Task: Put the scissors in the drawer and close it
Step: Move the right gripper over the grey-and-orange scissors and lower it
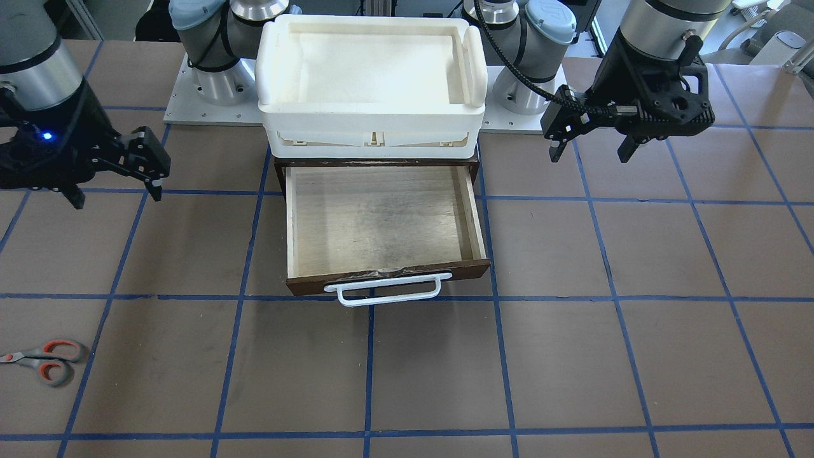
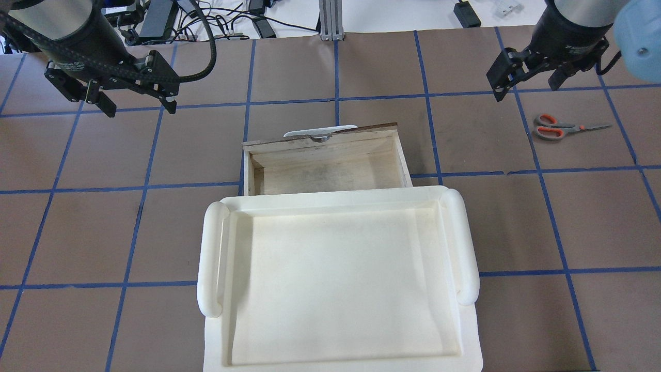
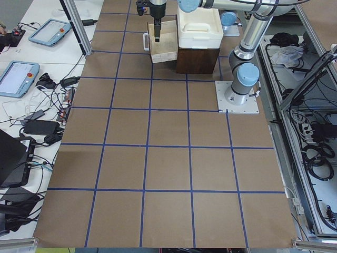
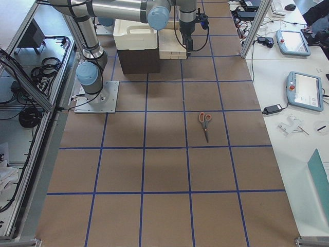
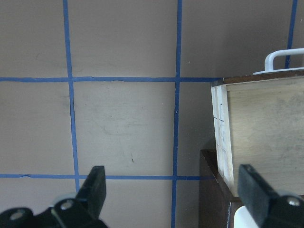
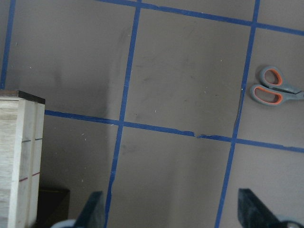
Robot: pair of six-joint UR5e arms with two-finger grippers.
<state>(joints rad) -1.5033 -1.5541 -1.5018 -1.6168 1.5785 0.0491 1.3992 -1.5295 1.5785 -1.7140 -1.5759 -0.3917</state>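
Note:
The scissors (image 1: 44, 359) lie flat on the table on my right side, with grey handles and orange-red loops. They also show in the overhead view (image 2: 555, 127) and the right wrist view (image 6: 270, 88). The drawer (image 1: 381, 219) is pulled open and empty, its white handle (image 1: 388, 289) facing away from my base. My right gripper (image 2: 525, 91) is open and empty, hovering between drawer and scissors, short of the scissors. My left gripper (image 2: 141, 111) is open and empty, above the table to the left of the drawer (image 2: 325, 170).
A white plastic tray (image 2: 335, 279) sits on top of the dark cabinet that holds the drawer. The table is brown with a blue tape grid. Both arm bases stand behind the cabinet (image 1: 216, 83).

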